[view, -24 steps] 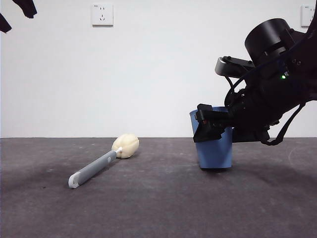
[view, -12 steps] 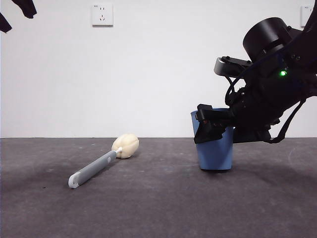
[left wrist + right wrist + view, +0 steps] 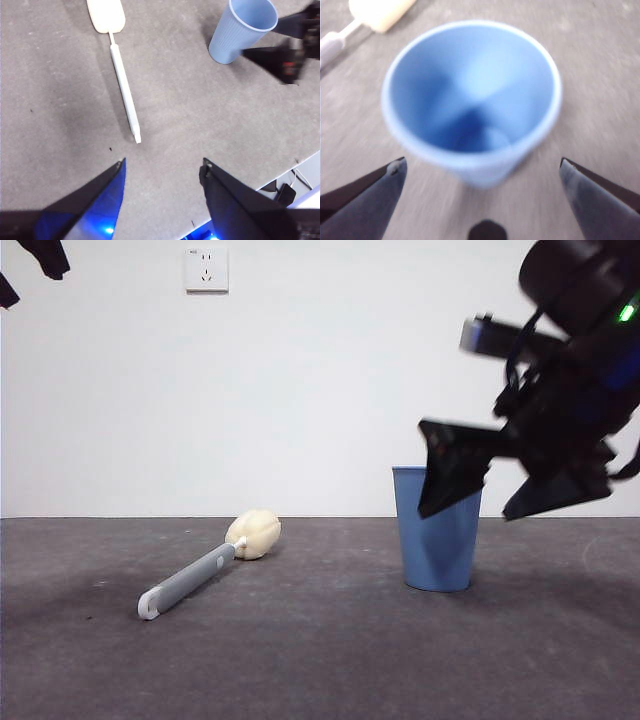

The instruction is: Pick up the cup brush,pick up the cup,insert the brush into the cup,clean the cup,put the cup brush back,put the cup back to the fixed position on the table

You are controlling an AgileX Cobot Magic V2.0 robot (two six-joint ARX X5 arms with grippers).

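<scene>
Ribbed light blue plastic cup (image 3: 436, 529): upright on dark grey tabletop (image 3: 320, 660), released. Right end effector (image 3: 487, 485): spread, just beside cup. Grey-handled cream sponge brush (image 3: 205, 565): lying apart. Left end effector (image 3: 162, 172): spread, idle. Step: appears final placement; next, clearing away.

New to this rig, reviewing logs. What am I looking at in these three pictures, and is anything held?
It is a two-armed table robot, each arm ending in a two-jawed claw. One picture looks level across the table; the other two come from cameras on the wrists, looking down past each claw's own jaws. On the table lie the cup brush, flat, and the cup, upright and apart from the brush. The right claw hangs open beside the cup, drawing back from it. The left claw waits open, high over the brush. Nothing is held.
</scene>
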